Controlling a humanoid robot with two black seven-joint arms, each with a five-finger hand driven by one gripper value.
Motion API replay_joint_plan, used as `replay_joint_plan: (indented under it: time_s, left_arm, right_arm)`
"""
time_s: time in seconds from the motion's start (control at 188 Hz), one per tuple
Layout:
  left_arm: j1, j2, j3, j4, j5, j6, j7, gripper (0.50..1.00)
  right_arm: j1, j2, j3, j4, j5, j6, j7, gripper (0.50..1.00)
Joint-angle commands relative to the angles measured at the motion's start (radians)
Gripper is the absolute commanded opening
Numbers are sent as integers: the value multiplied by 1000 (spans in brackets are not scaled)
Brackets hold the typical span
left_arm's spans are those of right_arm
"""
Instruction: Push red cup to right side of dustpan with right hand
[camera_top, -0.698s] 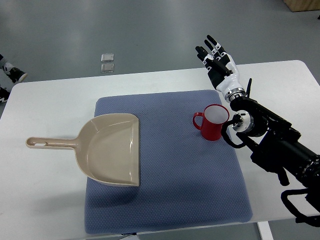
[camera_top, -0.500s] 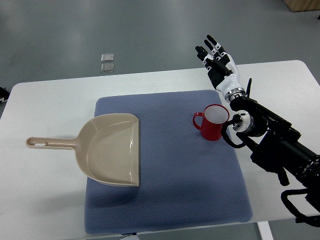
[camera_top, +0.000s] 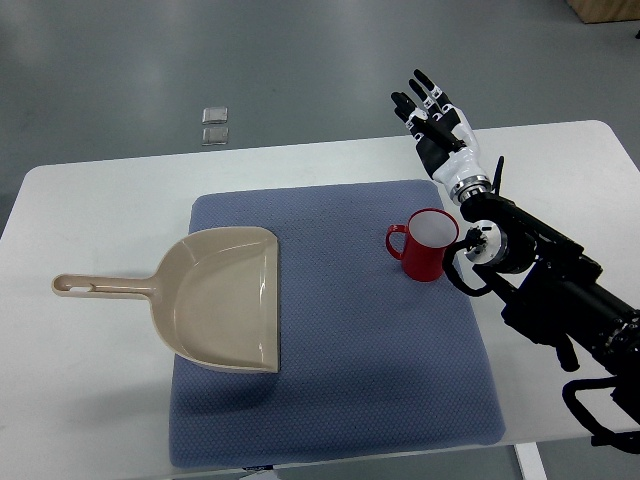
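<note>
One red plastic cup (camera_top: 428, 246) with white interior stands upright on the blue-grey textured mat (camera_top: 340, 330), handle pointing left. Right hand (camera_top: 432, 118) is raised beyond the mat's far right corner, fingers extended and spread, holding nothing; its black forearm passes just beside the cup's right wall, contact not discernible. Beige plastic dustpan (camera_top: 215, 298) lies on the mat's left part, handle over the white desk (camera_top: 90, 390). Bare mat separates dustpan and cup. Mat's near half is open.
</note>
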Motion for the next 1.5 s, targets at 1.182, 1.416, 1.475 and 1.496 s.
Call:
replay_joint_plan:
  time_s: [1.182, 1.416, 1.475, 1.496]
  left_arm:
    - [0, 0, 1, 4, 0, 0, 0, 1000]
    - [0, 0, 1, 4, 0, 0, 0, 1000]
    - [0, 0, 1, 4, 0, 0, 0, 1000]
    - [0, 0, 1, 4, 0, 0, 0, 1000]
  right_arm:
    - [-20, -138, -28, 81, -58, -8, 0, 928]
    - [-126, -278, -26, 207, -199, 31, 3, 928]
    - [-156, -310, -24, 219, -232, 54, 12, 928]
    - [-166, -319, -24, 227, -239, 61, 20, 928]
